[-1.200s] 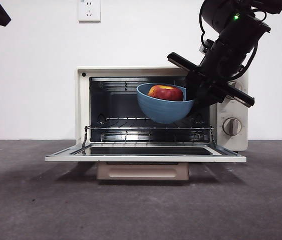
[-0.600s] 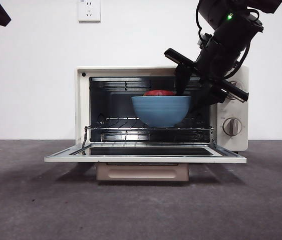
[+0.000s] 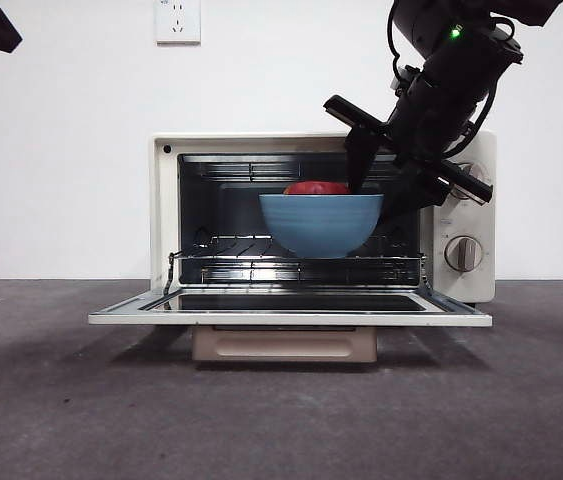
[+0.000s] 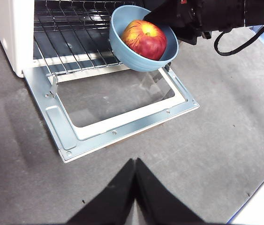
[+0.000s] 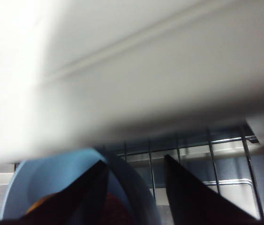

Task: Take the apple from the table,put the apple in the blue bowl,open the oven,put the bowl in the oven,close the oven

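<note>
The right gripper point(image 3: 379, 190) comes down from above the oven point(image 3: 321, 215) at its right side and is part open around the right-hand rim of the blue bowl point(image 3: 321, 222). The right wrist view shows one black jaw inside the bowl and one outside, with the blue wall between them. The bowl rests level in the oven's open mouth, on the wire rack point(image 3: 261, 245), with the gripper on the side nearest the oven's knobs point(image 3: 463, 253). The apple point(image 3: 316, 188) sits in the bowl, only its red top showing over the rim from the front.

From the left wrist view the bowl point(image 4: 141, 40) is over the front edge of the rack point(image 4: 71, 42), above the hinge line of the lowered door point(image 4: 117, 126), so the coming move is a push straight back into the oven along the rack. The bowl is round, so it has no long side to line up.

The left gripper point(image 4: 134, 176) waits well out in front of the oven door over the table point(image 4: 225, 131), its jaws pressed together and holding nothing. It is the arm nearer the front camera.

A second ago the bowl was tipped toward the camera, showing the apple inside. It now sits level, a little farther to the left across the oven mouth.
</note>
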{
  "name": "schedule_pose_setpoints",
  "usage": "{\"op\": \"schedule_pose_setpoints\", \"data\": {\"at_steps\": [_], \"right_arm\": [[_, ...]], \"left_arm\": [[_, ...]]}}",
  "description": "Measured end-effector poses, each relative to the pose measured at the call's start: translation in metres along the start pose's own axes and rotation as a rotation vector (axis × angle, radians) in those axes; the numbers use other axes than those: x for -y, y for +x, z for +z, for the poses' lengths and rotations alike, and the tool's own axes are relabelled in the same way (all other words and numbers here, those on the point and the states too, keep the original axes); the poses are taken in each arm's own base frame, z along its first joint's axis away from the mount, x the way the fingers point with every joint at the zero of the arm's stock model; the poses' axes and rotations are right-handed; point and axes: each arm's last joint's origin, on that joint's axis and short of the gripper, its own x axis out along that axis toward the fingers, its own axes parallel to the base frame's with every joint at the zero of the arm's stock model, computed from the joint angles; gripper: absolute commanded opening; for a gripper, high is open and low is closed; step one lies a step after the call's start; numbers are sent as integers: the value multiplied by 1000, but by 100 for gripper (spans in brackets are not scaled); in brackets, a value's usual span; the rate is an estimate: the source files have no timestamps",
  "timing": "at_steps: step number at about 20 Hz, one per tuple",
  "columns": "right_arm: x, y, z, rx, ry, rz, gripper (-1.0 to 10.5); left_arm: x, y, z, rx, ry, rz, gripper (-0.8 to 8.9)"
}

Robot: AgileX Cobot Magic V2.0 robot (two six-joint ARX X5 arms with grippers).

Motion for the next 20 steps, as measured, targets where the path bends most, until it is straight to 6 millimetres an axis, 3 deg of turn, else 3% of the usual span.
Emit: {"op": "schedule_pose_setpoints", "data": {"at_steps": [20], "right_arm": [[-10,0,1,155,51,-34,187]], "left_arm": [[0,0,0,0,0,0,7]]}}
